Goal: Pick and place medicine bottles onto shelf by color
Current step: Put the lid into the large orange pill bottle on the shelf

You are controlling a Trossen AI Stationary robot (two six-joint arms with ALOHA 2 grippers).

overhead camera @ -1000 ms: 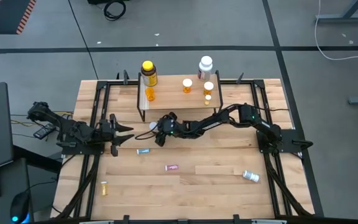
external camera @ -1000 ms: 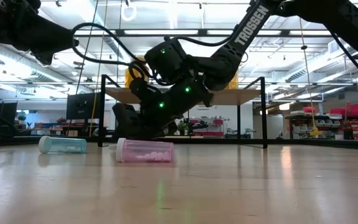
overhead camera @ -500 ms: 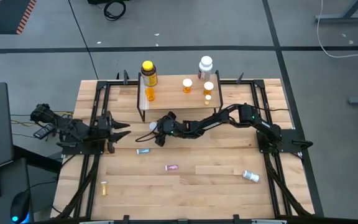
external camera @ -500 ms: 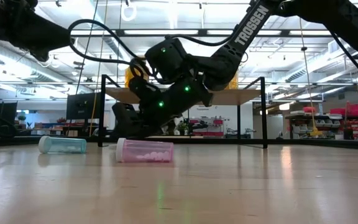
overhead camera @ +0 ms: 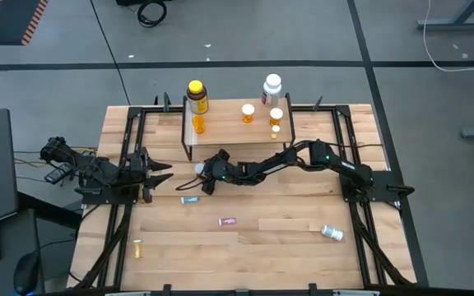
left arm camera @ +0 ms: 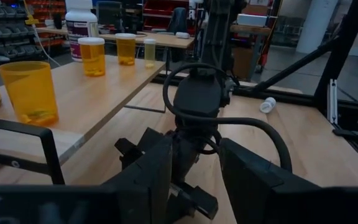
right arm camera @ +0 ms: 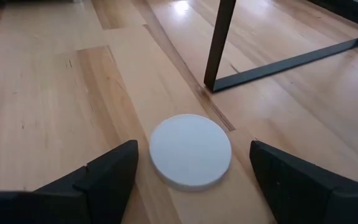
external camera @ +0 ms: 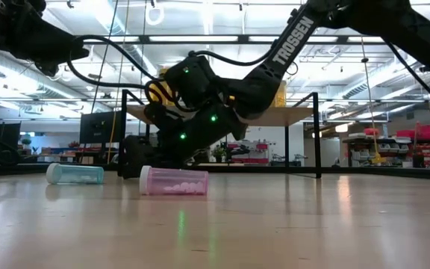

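Observation:
The shelf (overhead camera: 229,125) carries the big yellow bottle (overhead camera: 196,94), the big white bottle (overhead camera: 271,86), orange white-capped vials (overhead camera: 248,113) and a tiny yellow vial (overhead camera: 276,130). Just in front of the shelf's left leg, my right gripper (right arm camera: 188,183) hangs open over a white round cap (right arm camera: 190,150), which also shows in the high view (overhead camera: 198,168). Its fingers stand on either side of the cap without touching it, and what lies under the cap is hidden. My left gripper (left arm camera: 194,186) waits open at the table's left side, facing the right gripper.
A teal vial (overhead camera: 189,200), a pink vial (overhead camera: 227,221), a tiny yellow vial (overhead camera: 137,248) and a white-capped vial (overhead camera: 332,233) lie on their sides on the tabletop. The shelf's black leg (right arm camera: 219,46) stands close beyond the cap. Black frame rails run along both table sides.
My right gripper has moved a little toward the table's left edge and down, closer to the white cap. My left gripper has drawn back slightly toward the left edge. No bottle has moved.

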